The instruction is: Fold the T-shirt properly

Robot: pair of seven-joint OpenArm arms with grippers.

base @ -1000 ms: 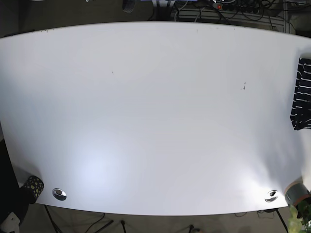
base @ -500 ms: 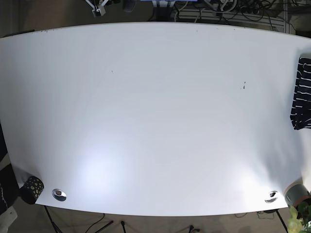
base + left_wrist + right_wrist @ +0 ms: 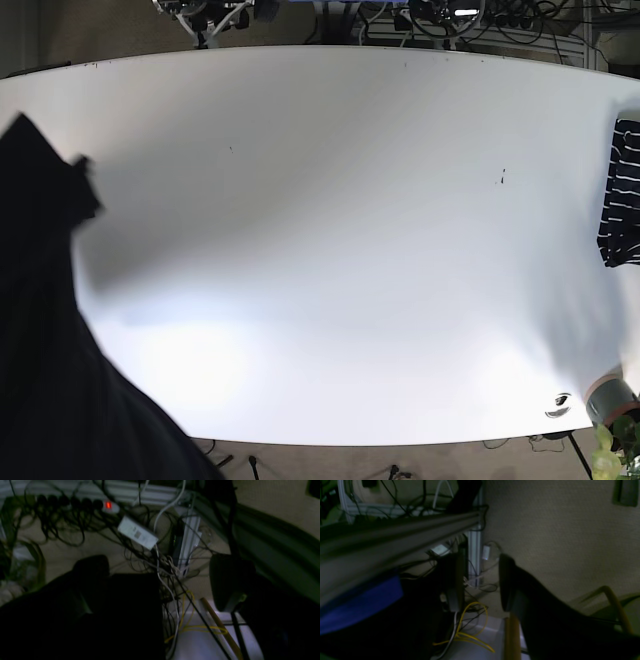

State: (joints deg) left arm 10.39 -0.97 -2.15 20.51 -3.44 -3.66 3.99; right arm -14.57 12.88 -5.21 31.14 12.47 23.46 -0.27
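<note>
A large black cloth (image 3: 45, 340), apparently the T-shirt, covers the table's left side and front left corner in the base view; its shape is not readable. Both arms sit behind the far edge of the table, with only small parts showing at the top left (image 3: 205, 14) and top right (image 3: 440, 12). In the left wrist view my left gripper (image 3: 160, 580) hangs open over floor cables, holding nothing. My right gripper (image 3: 480, 585) is partly closed and holds nothing, beside the table's underside.
A dark garment with white stripes (image 3: 620, 195) lies folded at the right edge of the white table (image 3: 340, 250). A round cap (image 3: 558, 404) sits in the front right corner. Cables and a power strip (image 3: 75, 503) lie on the floor behind the table.
The black cloth has come in from the left and now covers the table's left side and front left corner. Parts of the arms have appeared at the far edge.
</note>
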